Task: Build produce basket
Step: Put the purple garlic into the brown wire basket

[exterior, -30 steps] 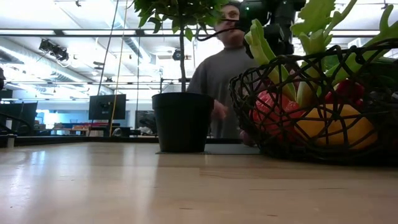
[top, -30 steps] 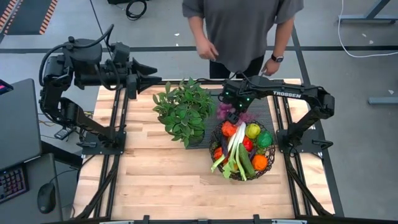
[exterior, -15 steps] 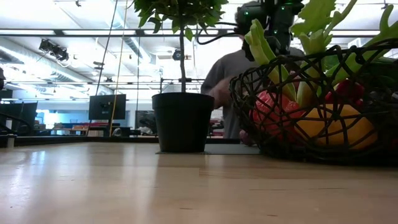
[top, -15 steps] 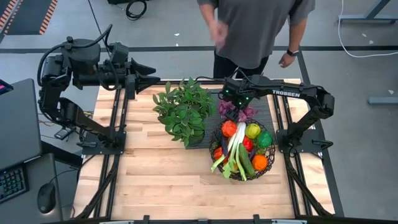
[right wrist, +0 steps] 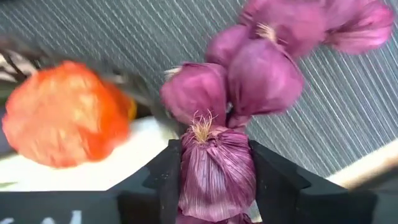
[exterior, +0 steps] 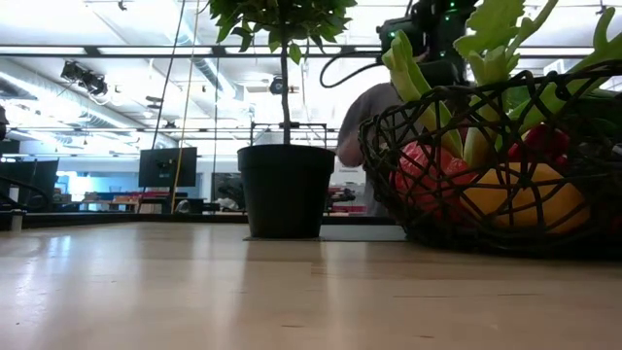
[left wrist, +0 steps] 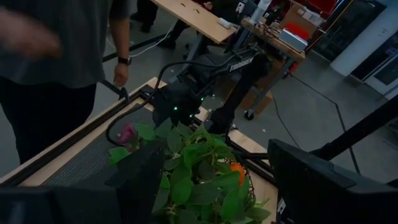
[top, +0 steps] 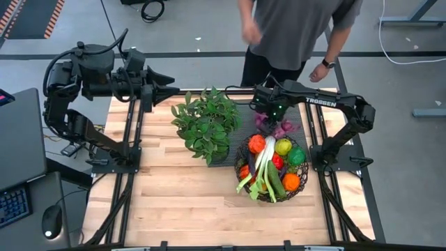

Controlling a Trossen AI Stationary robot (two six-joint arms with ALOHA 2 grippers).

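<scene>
Between the two dark fingers of the right gripper (right wrist: 214,177) sits one purple papery bulb, bottom of a string of purple toy onions or garlic heads (right wrist: 261,68). Pinched from both sides, so grasping that bulb, though whether fully clenched is hard to say. Ahead of the claw hangs the rest of the string, over the black ribbed mat (right wrist: 99,31). Just beside the claw, a round orange tomato (right wrist: 65,112) at the edge of the round dark brown wire basket (top: 301,183), already well filled with produce.

Probably light and a little soft, with a dry ribbed skin, so not slippery. String likely floppy: free bulbs may swing and catch the wire rim. Better hold seems the middle of one bulb, not the thin link between.

Far from all this waits the left gripper (top: 166,79), spread wide, beyond the leafy green potted plant (top: 206,124).
</scene>
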